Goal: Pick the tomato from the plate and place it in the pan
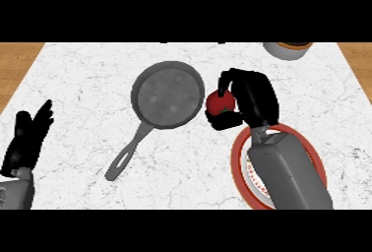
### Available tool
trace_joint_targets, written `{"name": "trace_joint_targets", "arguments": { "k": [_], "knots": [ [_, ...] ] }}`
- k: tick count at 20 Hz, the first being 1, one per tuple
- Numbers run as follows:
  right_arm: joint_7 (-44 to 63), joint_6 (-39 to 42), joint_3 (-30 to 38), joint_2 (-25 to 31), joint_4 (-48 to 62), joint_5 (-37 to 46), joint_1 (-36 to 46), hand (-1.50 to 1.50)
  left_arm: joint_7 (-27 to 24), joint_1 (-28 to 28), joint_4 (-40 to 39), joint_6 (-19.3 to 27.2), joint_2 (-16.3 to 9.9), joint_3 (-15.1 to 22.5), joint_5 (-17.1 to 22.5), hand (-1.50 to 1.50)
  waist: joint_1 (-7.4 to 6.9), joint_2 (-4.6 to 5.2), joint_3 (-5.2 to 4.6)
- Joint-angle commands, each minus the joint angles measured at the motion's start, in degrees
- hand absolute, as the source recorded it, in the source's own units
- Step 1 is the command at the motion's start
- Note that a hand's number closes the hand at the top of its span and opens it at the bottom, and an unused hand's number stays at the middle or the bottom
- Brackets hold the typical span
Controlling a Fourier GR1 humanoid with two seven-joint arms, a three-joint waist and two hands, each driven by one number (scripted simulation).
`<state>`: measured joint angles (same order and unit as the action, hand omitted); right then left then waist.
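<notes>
Right hand (243, 101) curled round tomato (221, 102), off the plate (243, 147), just beside pan (167, 94) for placing. Left hand (27, 140) resting open at table (87, 69) edge.

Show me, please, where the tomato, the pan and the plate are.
tomato (220, 103), head view, its red front.
pan (167, 94), head view, middle of its bowl.
plate (238, 158), head view, its red left rim.

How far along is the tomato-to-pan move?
Done: the tomato is off the plate, right hand curled round it. In hand: it is beside the pan, just right of the rim. Left: carry over the pan and release. Left hand rests open at the left edge.
</notes>
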<state>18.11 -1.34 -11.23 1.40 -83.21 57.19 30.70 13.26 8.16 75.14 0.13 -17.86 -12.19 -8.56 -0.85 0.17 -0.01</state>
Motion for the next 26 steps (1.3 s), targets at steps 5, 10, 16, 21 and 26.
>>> {"name": "trace_joint_targets", "arguments": {
  "k": [5,10,16,21,26],
  "knots": [
    [0.45,-12.55,2.31,-1.37,27.67,-10.7,18.96,1.5,0.17,1.32,0.32,-0.73,-0.12,0.52,-0.31,0.0,-1.58,0.4,0.02],
    [-4.3,-19.31,2.79,-1.39,43.91,-15.58,25.69,1.5,0.92,0.49,1.68,0.35,1.58,1.94,-1.4,0.0,-2.81,0.8,0.05],
    [-8.62,-25.63,-0.57,-1.4,55.29,-23.69,28.72,1.5,1.71,5.56,-0.48,-0.48,1.61,2.8,-1.52,0.0,-4.9,1.76,0.07],
    [-10.58,-25.4,-1.88,-1.4,59.81,-29.44,30.79,1.5,0.24,6.41,-1.87,-2.06,1.03,2.87,-1.03,0.0,-7.58,2.39,0.05],
    [-14.73,-23.23,1.08,-1.4,61.98,-37.59,30.43,-1.5,0.77,7.21,-1.08,-0.58,3.57,5.03,-2.37,0.0,-8.4,2.69,0.14]
  ]
}}
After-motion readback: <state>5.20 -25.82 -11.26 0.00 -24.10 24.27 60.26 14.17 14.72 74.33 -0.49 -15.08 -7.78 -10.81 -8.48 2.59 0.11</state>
